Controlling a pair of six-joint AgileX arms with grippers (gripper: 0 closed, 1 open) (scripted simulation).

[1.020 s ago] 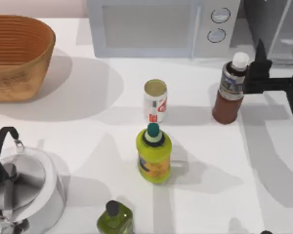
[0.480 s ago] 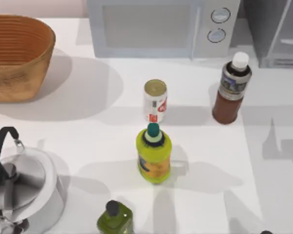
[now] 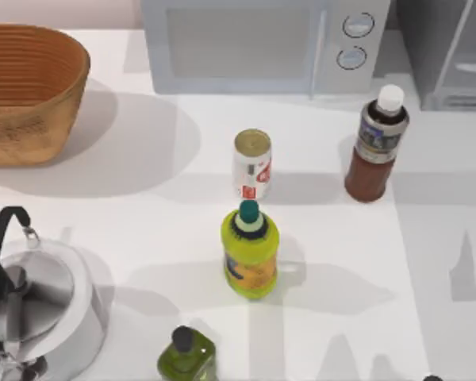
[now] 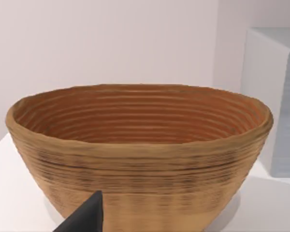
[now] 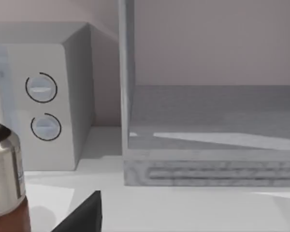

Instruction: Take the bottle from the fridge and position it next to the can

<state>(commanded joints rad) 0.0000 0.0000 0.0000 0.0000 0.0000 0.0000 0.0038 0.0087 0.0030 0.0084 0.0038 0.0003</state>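
The bottle (image 3: 376, 144) stands upright on the white tabletop (image 3: 143, 206), in front of the fridge (image 3: 448, 48) and well to the right of the can (image 3: 252, 164). Nothing grasps it. Whether either hand is released or clenched cannot be told.

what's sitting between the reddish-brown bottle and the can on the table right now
Nothing visible. The bottle stands upright on the table's right side, and only bare white tabletop lies between it and the can. The yellow-green bottle stands in front of the can, off that line.
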